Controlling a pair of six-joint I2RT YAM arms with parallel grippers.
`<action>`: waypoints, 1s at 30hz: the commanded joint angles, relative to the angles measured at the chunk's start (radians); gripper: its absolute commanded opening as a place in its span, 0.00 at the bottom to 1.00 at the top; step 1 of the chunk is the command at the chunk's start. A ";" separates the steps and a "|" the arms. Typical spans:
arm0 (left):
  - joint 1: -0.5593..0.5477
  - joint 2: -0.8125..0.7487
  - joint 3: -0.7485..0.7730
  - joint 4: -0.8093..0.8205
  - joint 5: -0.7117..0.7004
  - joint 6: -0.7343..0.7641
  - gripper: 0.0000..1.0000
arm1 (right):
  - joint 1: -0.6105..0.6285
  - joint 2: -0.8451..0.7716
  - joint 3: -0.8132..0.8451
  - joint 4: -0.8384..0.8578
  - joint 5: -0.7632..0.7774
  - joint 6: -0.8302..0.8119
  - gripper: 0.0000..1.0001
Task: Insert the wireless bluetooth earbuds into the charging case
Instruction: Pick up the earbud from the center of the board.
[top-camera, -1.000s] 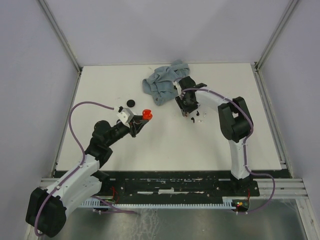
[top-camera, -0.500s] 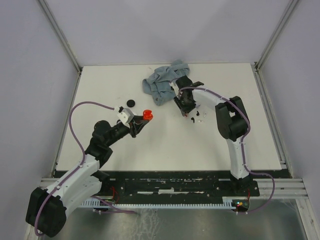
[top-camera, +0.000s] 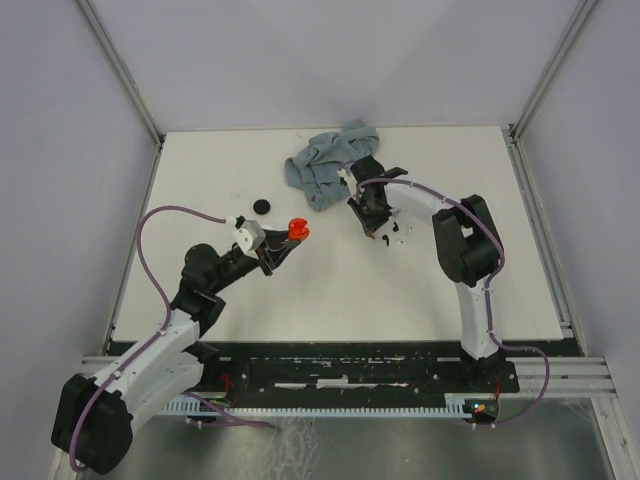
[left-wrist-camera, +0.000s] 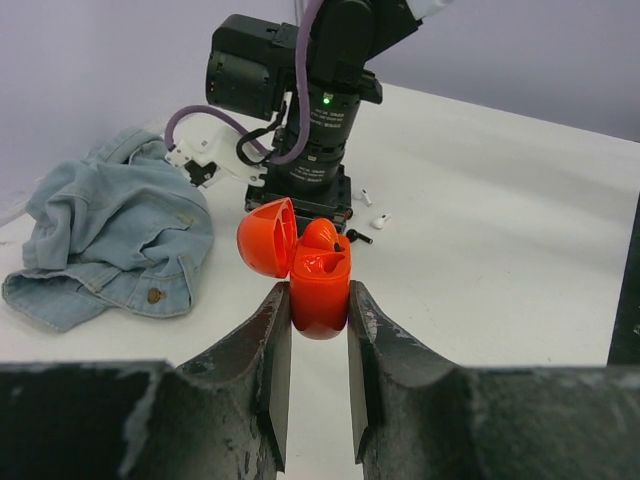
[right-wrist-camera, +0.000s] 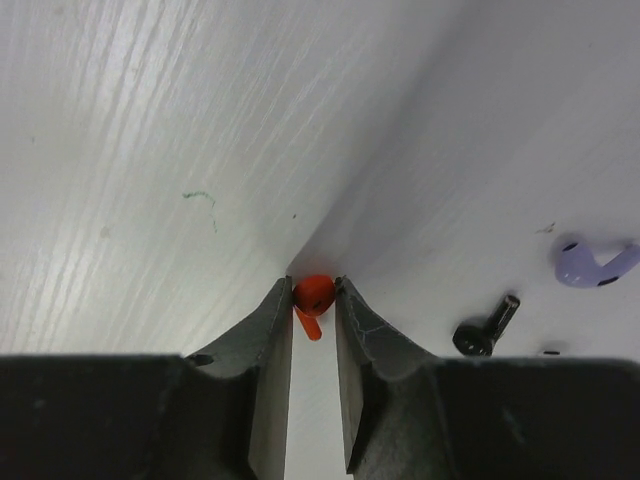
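Red charging case (left-wrist-camera: 320, 278), lid open, is pinched upright in the left hand (left-wrist-camera: 316, 300); the right hand (right-wrist-camera: 313, 300) pinches a red earbud (right-wrist-camera: 314, 292) on the white surface (right-wrist-camera: 150, 150), black earbud (right-wrist-camera: 485, 328) and lilac earbud (right-wrist-camera: 590, 265) nearby

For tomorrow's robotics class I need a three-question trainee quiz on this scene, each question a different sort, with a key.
1. True or false: the red case between the left fingers has its lid shut.
2. Which earbud sits between the right fingers? A black, B red, C lilac.
3. Fill in: near the right fingers lies a crumpled blue ___.
Key: 1 false, the lid is open; 2 B, the red earbud; 3 cloth.
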 joint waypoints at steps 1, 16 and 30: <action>0.008 0.001 -0.022 0.131 0.019 -0.025 0.03 | 0.020 -0.145 -0.062 0.033 0.013 0.044 0.26; 0.008 0.104 -0.024 0.320 0.054 -0.021 0.03 | 0.160 -0.564 -0.201 0.146 0.017 0.201 0.23; 0.008 0.164 0.034 0.413 0.091 -0.016 0.03 | 0.315 -0.822 -0.284 0.405 -0.030 0.363 0.23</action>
